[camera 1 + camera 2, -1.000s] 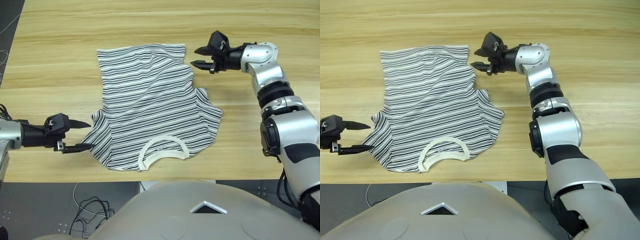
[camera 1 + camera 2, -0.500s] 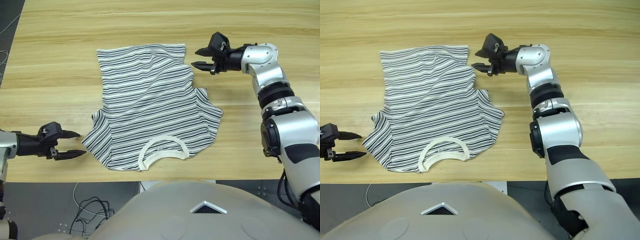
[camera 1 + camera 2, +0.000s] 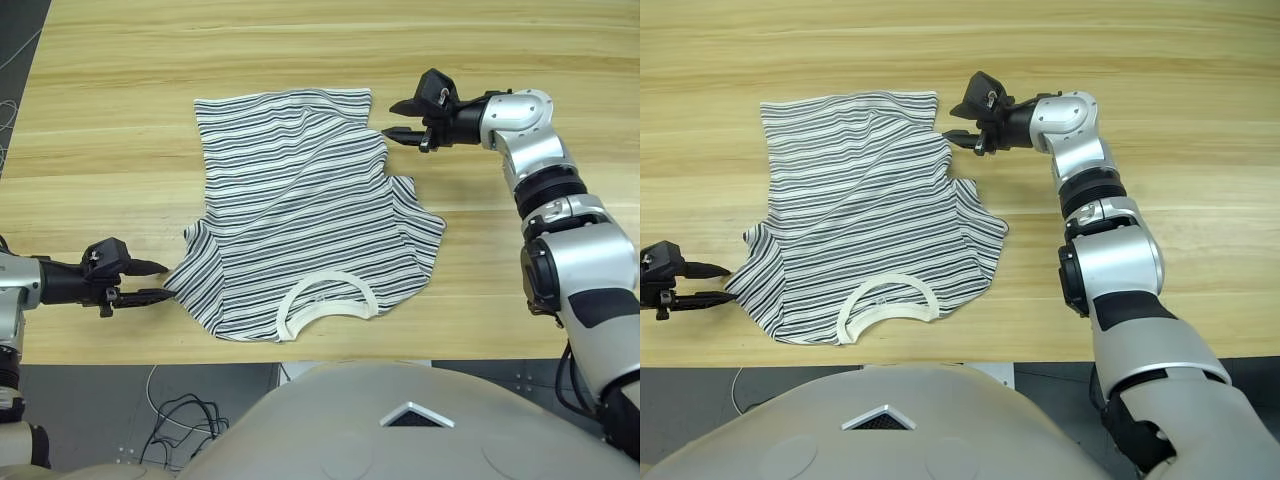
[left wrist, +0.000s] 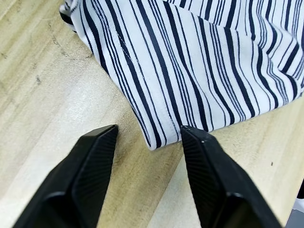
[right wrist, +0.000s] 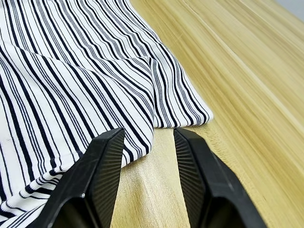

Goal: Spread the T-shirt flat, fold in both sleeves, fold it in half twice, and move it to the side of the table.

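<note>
A black-and-white striped T-shirt (image 3: 300,220) lies rumpled on the wooden table (image 3: 110,120), with its white collar (image 3: 328,305) nearest me and its hem at the far side. My left gripper (image 3: 150,281) is open, low at the tip of the left sleeve. In the left wrist view the sleeve's hemmed corner (image 4: 156,135) sits between the two fingertips of that gripper (image 4: 149,130). My right gripper (image 3: 398,118) is open at the shirt's right edge, just below the far hem corner. A folded edge of the cloth (image 5: 137,137) reaches in between its fingers (image 5: 102,175).
The table's near edge (image 3: 120,362) runs just below the left gripper, with cables on the floor (image 3: 180,420) beyond it. Bare wood extends left of the shirt, behind it and to the right (image 3: 470,260).
The left gripper drew back from the sleeve toward the near left, then came forward again to the sleeve's tip with its fingers narrower. The right gripper stayed where it was beside the shirt's edge.
</note>
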